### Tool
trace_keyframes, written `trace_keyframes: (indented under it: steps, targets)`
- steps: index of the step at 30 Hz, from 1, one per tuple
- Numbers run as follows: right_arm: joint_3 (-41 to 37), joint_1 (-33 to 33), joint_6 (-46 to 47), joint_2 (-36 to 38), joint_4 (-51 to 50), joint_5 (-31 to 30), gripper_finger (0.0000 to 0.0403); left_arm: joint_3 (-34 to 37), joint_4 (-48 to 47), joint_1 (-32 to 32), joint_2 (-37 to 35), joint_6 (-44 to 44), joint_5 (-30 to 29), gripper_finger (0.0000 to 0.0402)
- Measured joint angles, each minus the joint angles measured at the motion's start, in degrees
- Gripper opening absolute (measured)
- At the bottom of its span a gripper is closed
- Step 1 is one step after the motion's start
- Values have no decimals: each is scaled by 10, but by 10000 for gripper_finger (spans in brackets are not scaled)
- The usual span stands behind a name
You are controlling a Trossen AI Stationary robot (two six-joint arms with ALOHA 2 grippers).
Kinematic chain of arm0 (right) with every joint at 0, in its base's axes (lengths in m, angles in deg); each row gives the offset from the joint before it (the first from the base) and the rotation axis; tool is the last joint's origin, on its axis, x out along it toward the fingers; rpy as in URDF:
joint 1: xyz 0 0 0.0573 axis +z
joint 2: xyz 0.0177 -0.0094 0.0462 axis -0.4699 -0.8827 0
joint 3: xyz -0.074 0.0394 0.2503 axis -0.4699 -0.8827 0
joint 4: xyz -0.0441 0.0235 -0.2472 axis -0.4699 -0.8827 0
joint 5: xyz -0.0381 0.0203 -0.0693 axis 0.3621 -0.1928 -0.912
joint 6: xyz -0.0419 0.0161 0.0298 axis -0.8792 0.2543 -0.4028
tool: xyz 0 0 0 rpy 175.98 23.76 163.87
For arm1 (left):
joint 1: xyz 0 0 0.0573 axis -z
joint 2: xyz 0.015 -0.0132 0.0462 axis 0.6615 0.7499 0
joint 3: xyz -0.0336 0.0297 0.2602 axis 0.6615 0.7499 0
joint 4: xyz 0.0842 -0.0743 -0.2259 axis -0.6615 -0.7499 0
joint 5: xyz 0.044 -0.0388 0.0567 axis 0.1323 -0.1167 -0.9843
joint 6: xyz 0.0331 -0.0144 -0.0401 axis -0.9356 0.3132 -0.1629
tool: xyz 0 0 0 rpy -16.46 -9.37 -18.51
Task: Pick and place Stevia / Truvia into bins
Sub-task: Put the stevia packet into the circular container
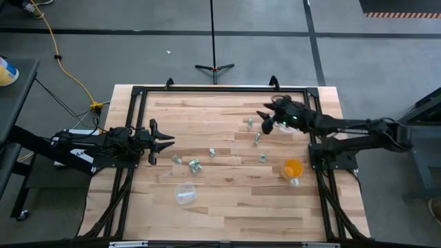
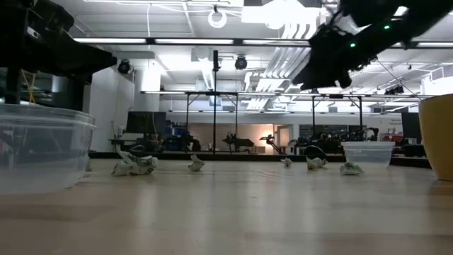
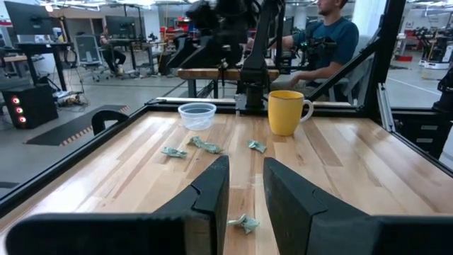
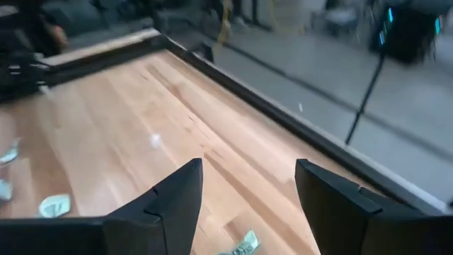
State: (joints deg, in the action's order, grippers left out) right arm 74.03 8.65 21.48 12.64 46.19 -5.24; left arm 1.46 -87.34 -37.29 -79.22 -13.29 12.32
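The right gripper (image 1: 264, 118), fingers spread and empty, hangs high over the far side of the wooden table (image 1: 227, 200), above crumpled pale green-and-white dollar bills (image 1: 251, 124). It should drop squarely onto one bill, then carry it to the clear plastic cup (image 1: 284, 127) just beside. The left gripper (image 1: 167, 143) waits released. The cup's contents are hard to make out.

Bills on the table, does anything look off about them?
The bills are crumpled into wads, not flat, and lie scattered across the middle of the table. The mug and clear cup beyond them stand upright; nothing looks spilled.
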Motion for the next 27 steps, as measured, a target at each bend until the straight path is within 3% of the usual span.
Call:
trace_keyframes:
  steps: [8,13,27]
  targets:
    - [74,-20,81,-145,-71,45,221,0,0,0,0,0,0,122]
    - [100,-34,97,-228,-71,35,222,0,0,0,0,0,0,122]
    - [113,-46,145,-336,-67,50,201,0,0,0,0,1,0,122]
